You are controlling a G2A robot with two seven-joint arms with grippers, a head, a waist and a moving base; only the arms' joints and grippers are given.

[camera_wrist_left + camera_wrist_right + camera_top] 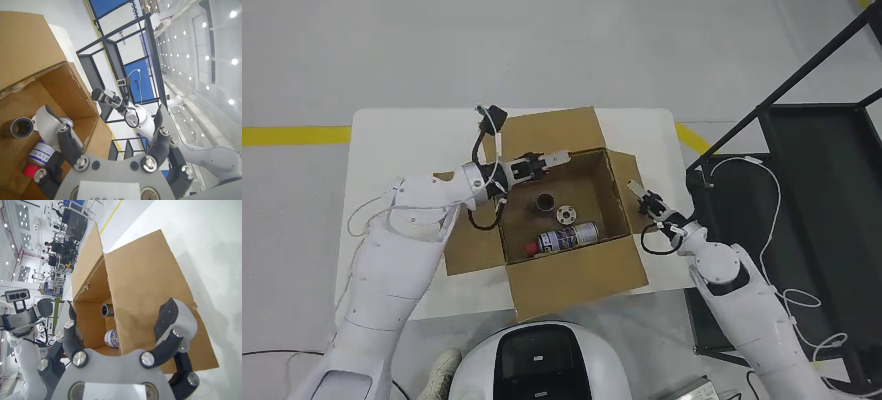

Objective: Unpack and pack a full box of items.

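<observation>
An open cardboard box [542, 130] sits mid-table with its flaps spread. Inside lie a dark metal cylinder [542, 204], a small round flange [567, 214] and a red-capped bottle [567, 238] on its side. My left gripper [547, 162] hangs open over the box's far-left inner corner, empty; in its own view, the left gripper [102, 117] has the cylinder [20, 127] and bottle [40, 151] below it. My right gripper [640, 197] is open beside the right flap. In the right wrist view, the right gripper [119, 313] has the box wall [113, 291] lined up between its fingers, and the cylinder [106, 310] and bottle [111, 337] show beyond it.
The white table [402, 140] has bare room left of the box. A black metal rack [812, 150] with a white cable stands close to the table's right side, near the right arm. A yellow floor line [292, 135] runs behind.
</observation>
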